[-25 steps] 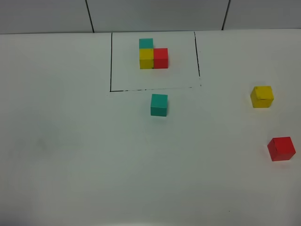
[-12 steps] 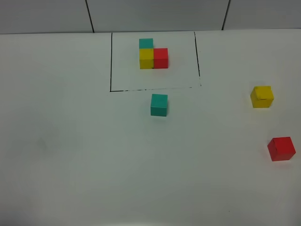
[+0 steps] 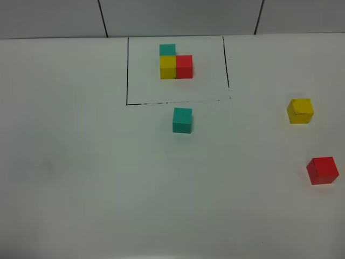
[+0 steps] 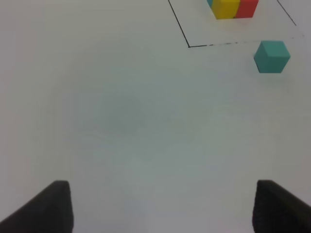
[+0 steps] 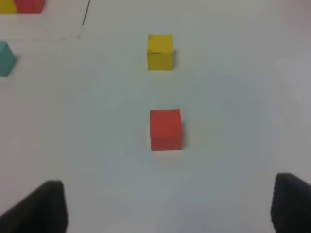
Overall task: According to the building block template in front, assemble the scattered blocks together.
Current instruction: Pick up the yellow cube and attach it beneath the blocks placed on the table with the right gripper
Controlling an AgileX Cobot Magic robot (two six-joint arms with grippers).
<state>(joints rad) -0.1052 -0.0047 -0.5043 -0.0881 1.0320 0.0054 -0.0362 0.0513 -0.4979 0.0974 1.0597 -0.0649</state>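
The template [image 3: 174, 62] is a joined L of teal, yellow and red cubes inside a black-lined rectangle at the back; part of it shows in the left wrist view [image 4: 232, 8]. The loose teal cube [image 3: 182, 120] sits just in front of that rectangle and shows in the left wrist view [image 4: 271, 56]. The loose yellow cube [image 3: 300, 110] and red cube [image 3: 322, 170] lie at the right; they show in the right wrist view as yellow [image 5: 160, 52] and red [image 5: 165, 129]. My left gripper [image 4: 163, 206] and right gripper [image 5: 167, 206] are open and empty, out of the high view.
The white table [image 3: 108, 178] carries the black outline [image 3: 127, 75] around the template. A grey wall with dark seams [image 3: 102, 19] runs along the back edge.
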